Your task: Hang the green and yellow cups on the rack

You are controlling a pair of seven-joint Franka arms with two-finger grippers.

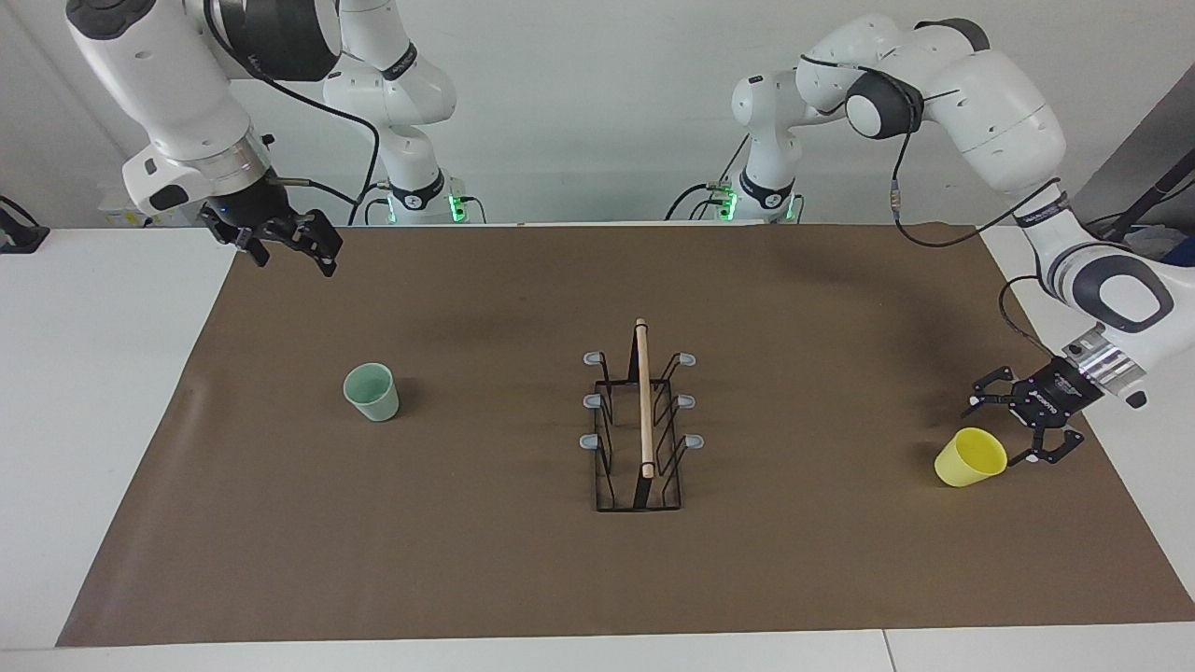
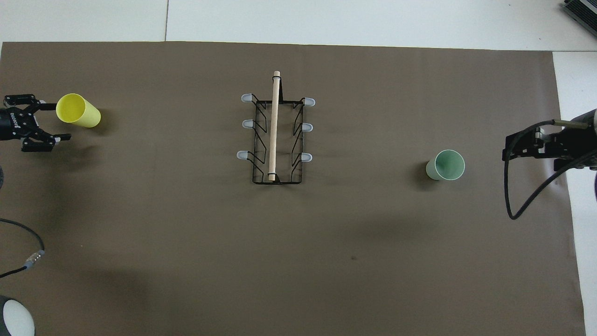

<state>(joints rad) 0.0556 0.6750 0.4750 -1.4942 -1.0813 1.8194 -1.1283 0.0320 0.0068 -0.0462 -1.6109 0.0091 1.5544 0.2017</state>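
Overhead view: yellow cup (image 2: 78, 110) just beside spread left hand (image 2: 49, 119).

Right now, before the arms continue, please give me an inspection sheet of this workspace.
Surface: brown mat on a white table.
Job's things: pale green plastic cup and bright yellow plastic cup upright on the mat; black wire rack with wooden rod between them, pegs bare.
Clutter: nothing seen.
Grippers: left tool open beside the yellow cup, apart from it; right tool open, waiting, raised above the mat's edge.
Cables: black cable looping from the right arm.
Surroundings: white wall.
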